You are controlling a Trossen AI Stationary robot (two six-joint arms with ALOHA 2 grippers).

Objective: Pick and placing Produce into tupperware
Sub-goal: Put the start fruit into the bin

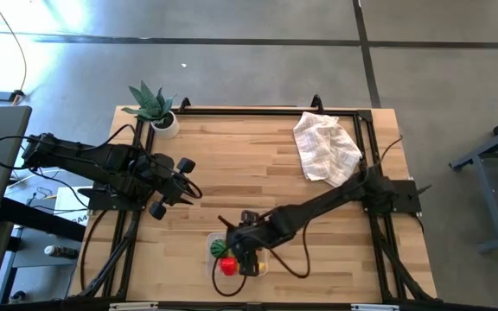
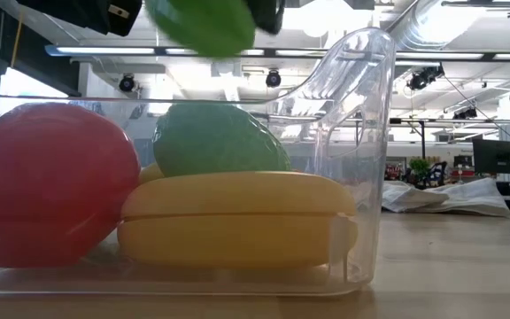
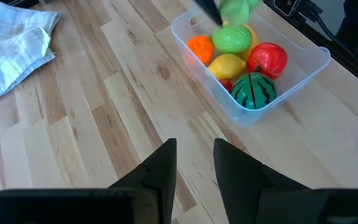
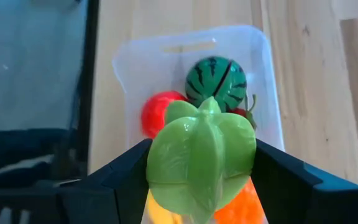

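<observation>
The clear tupperware (image 4: 185,37) stands near the table's near edge, also in the left wrist view (image 3: 303,68). Inside it lie a watermelon (image 4: 216,81), a red fruit (image 4: 157,112), an orange (image 3: 199,46), a lemon (image 3: 227,64), a light green fruit (image 3: 232,38) and a banana (image 2: 237,217). My right gripper (image 4: 204,171) hovers above the tupperware, shut on a green ribbed toy fruit (image 4: 197,143). My left gripper (image 3: 196,155) is open over bare wood at the table's left (image 1: 180,183). My right gripper pinches the green ribbed fruit between its two fingers (image 4: 129,171), one on each of its sides (image 4: 157,168). The fingers come from above, pointing down. The fruit is lifted clear, above the produce in the tupperware (image 2: 202,22).
A crumpled white checked cloth (image 1: 325,149) lies at the table's far right. A spiky green plant in a white pot (image 1: 156,108) stands at the far left corner. Bare wood spreads across the middle of the table (image 1: 249,173).
</observation>
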